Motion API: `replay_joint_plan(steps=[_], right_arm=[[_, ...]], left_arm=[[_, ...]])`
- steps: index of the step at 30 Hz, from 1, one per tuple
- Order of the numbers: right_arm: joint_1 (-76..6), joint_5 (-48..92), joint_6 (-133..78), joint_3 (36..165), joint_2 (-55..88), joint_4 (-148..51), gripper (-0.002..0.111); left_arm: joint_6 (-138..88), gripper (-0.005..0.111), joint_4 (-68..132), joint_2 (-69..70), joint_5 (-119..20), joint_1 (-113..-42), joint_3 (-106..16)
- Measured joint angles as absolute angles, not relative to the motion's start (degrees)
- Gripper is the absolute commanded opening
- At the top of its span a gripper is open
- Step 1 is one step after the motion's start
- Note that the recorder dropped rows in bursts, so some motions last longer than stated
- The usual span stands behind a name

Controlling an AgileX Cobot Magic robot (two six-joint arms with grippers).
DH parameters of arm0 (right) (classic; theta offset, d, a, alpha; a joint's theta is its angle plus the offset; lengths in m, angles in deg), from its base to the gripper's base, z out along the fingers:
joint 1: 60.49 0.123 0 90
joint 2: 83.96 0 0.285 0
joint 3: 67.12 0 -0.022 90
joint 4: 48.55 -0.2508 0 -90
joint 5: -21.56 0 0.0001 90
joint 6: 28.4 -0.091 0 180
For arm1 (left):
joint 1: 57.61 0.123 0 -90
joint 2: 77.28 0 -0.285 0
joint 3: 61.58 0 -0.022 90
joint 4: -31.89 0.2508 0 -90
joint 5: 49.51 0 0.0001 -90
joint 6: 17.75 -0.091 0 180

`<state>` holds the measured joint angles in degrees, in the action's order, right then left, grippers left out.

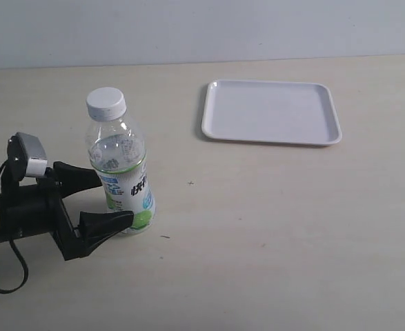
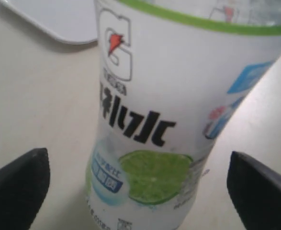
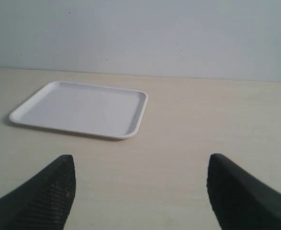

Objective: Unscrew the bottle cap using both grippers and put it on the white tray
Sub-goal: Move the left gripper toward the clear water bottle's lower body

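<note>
You are about to grip the bottle. The left gripper point(image 1: 116, 198) stands wide open, one finger either side of the bottle's point(image 1: 116, 148) lower label, not yet clamped. The bottle cap point(image 1: 106, 103) sits on the bottle's neck. The white tray point(image 1: 271, 140) waits well apart, right of the bottle. Your right gripper point(image 3: 140, 187) is part open, holding nothing, and its view shows no bottle.
</note>
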<state>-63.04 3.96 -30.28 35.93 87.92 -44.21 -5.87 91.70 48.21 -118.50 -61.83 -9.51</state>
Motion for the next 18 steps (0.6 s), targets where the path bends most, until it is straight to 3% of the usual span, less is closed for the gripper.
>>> replay_joint_plan(steps=[18], right_arm=[[-63.04,3.96,-30.28,35.93,87.92,-44.21,0.072]], left_arm=[[-7.94,0.096,92.71,48.84,-118.50,-64.13,-10.72]])
